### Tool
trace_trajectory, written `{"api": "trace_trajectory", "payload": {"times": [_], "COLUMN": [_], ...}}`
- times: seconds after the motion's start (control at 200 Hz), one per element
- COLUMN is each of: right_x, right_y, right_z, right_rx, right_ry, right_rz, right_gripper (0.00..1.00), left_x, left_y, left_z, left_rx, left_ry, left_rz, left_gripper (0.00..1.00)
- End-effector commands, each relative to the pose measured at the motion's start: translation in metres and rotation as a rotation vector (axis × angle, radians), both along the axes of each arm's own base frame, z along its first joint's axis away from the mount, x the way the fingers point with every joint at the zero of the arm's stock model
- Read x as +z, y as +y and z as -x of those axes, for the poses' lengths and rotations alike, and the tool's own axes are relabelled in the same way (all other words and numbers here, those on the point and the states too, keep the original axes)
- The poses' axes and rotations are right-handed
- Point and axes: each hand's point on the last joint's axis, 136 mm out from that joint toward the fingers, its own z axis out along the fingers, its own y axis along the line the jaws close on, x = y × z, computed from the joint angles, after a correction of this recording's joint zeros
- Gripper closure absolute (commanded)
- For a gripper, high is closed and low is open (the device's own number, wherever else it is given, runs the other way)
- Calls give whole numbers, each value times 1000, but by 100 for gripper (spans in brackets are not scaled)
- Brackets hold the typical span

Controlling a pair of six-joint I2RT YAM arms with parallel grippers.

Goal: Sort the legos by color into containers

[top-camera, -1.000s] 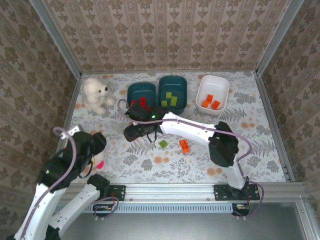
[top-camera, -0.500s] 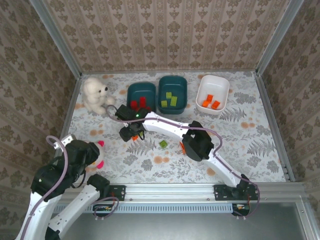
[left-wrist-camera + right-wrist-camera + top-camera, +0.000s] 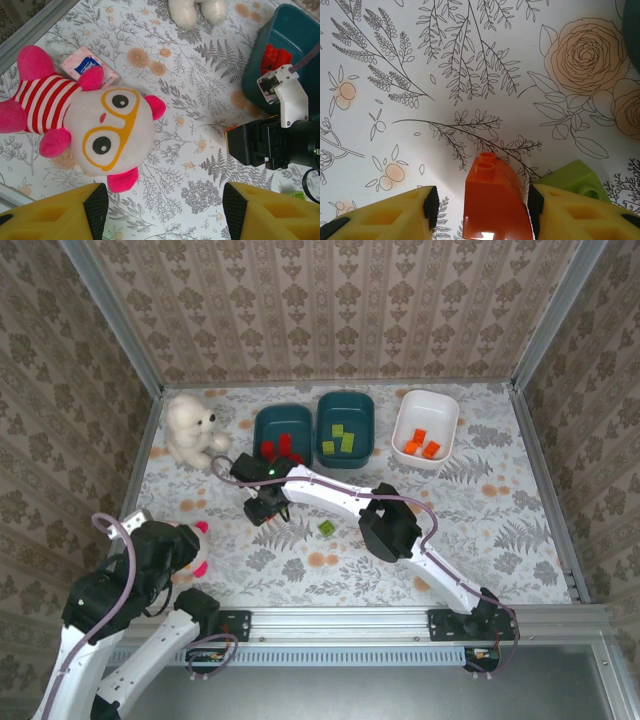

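Right jaws narrower, perhaps touching orange lego [image 3: 495, 205]

Orange lego [image 3: 495, 207] beside light-green lego [image 3: 574, 181]

A pink-and-white doll [image 3: 100, 132] lies face up on the floral cloth [image 3: 200, 107]. A small pink packet [image 3: 90, 67] lies just beside the doll, and a white teddy [image 3: 192, 430] sits well beyond it.

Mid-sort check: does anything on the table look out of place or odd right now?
Nothing looks spilled or mis-sorted. The only non-brick strays are a pink-and-white plush doll lying face up at the near left, a small pink tissue packet against it, and a white teddy bear in the far-left corner.
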Motion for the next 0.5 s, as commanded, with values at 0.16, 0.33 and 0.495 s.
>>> {"api": "trace_trajectory", "payload": {"times": [0.16, 0.33, 0.495], "right_x": [-23, -19, 10], "right_y": [-16, -10, -2], "right_z": [8, 6, 1], "right_rx": [1, -8, -25], "right_ry": [29, 26, -11], "right_rz": [109, 86, 22], "right_gripper": [55, 61, 68], "left_x": [-3, -2, -3], "left_y": [-9, -11, -16], "left_z": [-9, -11, -14], "left_rx": [-15, -21, -51], "left_ry": [11, 8, 15], "left_rz": [4, 7, 2], "left_gripper": [35, 35, 34]}}
